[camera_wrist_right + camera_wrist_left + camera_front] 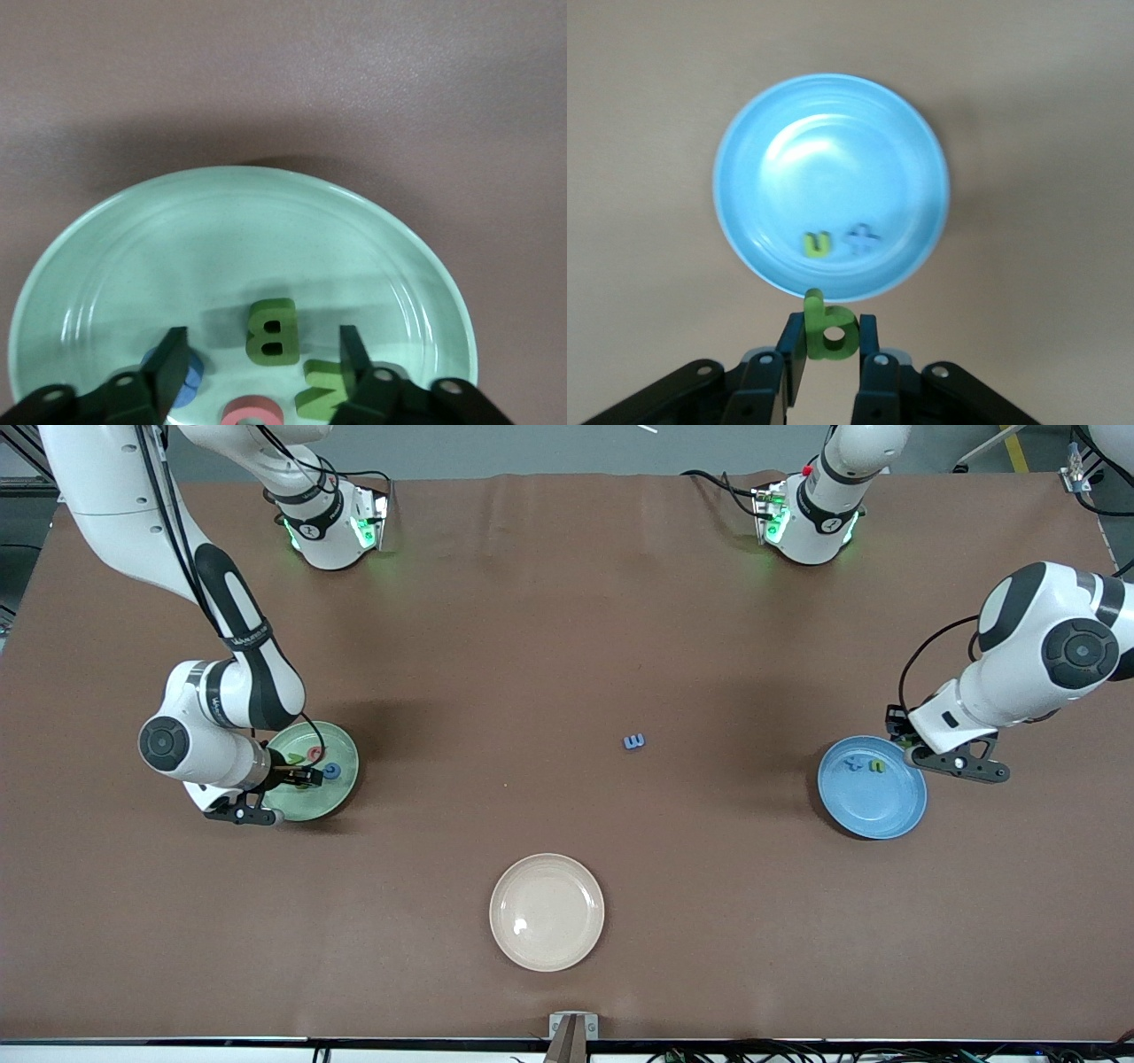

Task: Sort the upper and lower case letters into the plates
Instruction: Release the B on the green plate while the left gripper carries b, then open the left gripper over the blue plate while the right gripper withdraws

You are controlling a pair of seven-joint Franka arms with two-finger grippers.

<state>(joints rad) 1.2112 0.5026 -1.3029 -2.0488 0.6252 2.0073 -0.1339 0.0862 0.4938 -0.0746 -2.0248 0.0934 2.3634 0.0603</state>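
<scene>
Right gripper [261, 354] spread over pale green plate [341, 790], frame's left.
Left gripper [830, 341] pinches green b [829, 329] beside blue plate [873, 806].

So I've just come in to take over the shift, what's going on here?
Two arms are sorting toy letters into plates. The right claw stands open over the pale green plate, with a green B lying below it among other letters. The left claw is shut on a green b beside the blue plate. One blue letter lies mid-table; the cream plate holds nothing.
</scene>
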